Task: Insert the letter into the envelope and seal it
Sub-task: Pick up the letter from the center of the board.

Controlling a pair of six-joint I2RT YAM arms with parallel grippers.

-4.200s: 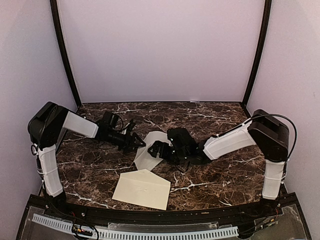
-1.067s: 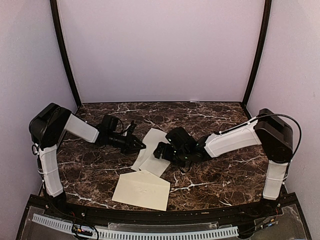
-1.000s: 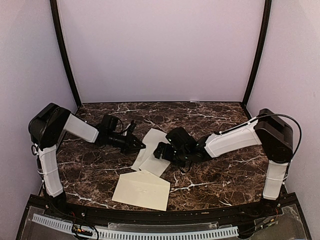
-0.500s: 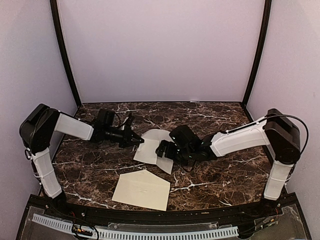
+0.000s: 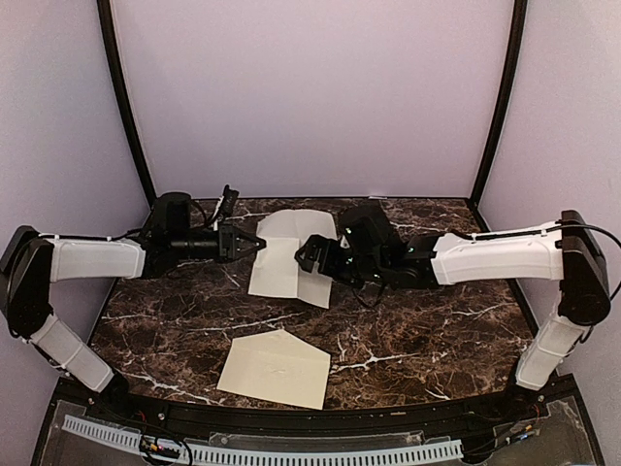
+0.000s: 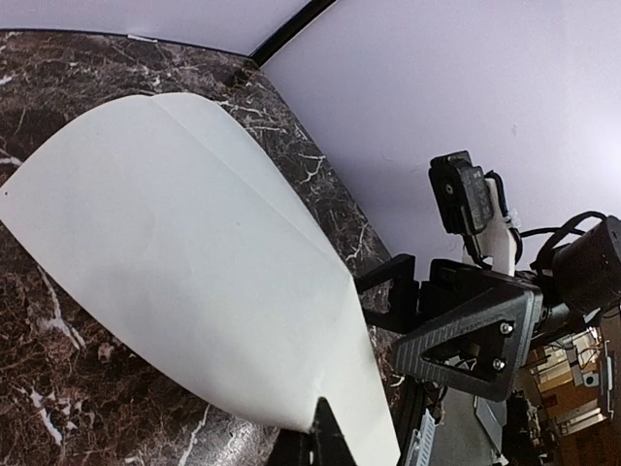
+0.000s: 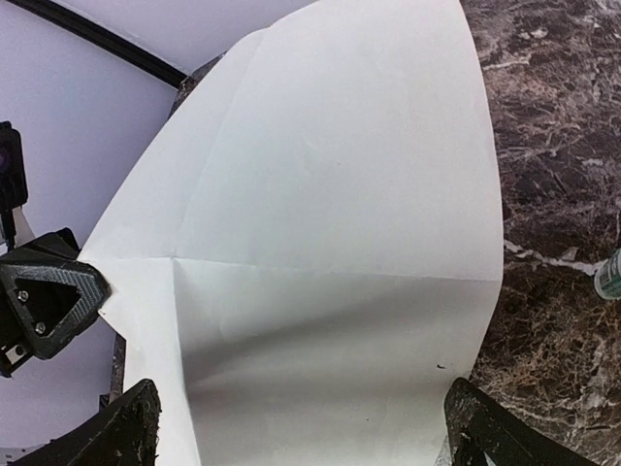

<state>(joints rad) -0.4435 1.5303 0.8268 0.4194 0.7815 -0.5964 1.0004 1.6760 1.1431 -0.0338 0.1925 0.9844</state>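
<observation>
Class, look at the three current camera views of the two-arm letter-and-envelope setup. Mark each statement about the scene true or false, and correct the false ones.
1. The left gripper is shut on an edge of the letter. True.
2. The right gripper is clamped shut on the letter. False: its jaws stand wide open, with the sheet lying between them.
3. The letter sits inside the envelope. False: the letter is outside and apart from it. The envelope lies nearer the arm bases.
4. The letter shows fold creases. True, as the right wrist view shows.
5. The envelope lies on the marble table, and neither gripper touches it. True.
</observation>
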